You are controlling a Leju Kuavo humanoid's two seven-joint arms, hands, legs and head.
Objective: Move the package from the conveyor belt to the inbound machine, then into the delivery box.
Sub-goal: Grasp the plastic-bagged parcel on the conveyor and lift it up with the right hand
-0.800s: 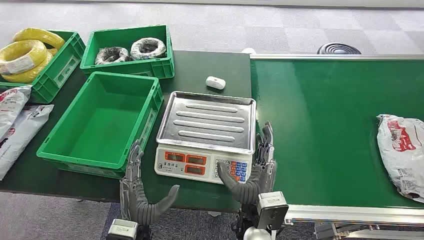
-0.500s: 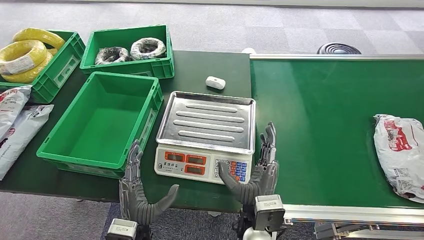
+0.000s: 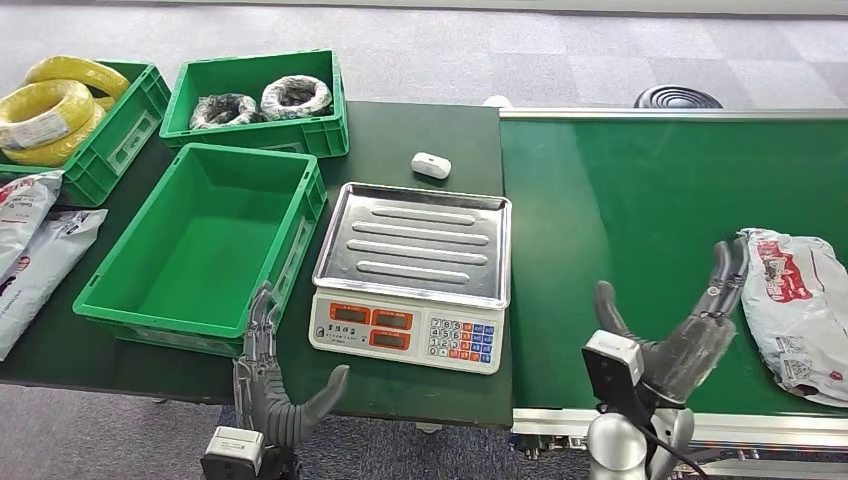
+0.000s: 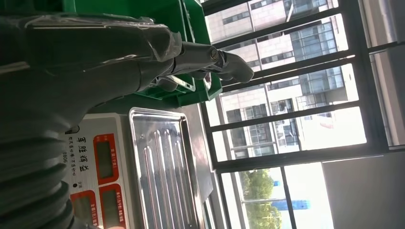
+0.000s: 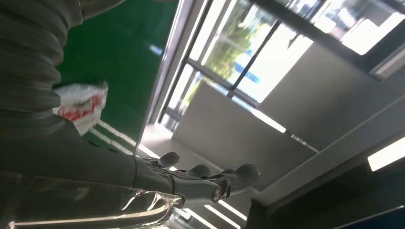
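Right hand (image 3: 690, 335) spread, empty, just beside package (image 3: 805, 300) on conveyor belt (image 3: 640, 200)

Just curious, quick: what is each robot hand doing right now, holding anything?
Left hand: open, holding nothing, near the scale.
Right hand: open, holding nothing, beside the package on the belt.

The scale's tray (image 3: 415, 243) is shiny ribbed metal. Crates (image 3: 205, 240) look like hard glossy plastic, the package (image 3: 800, 300) crinkly plastic film. Belt (image 3: 640, 220) is matt green.
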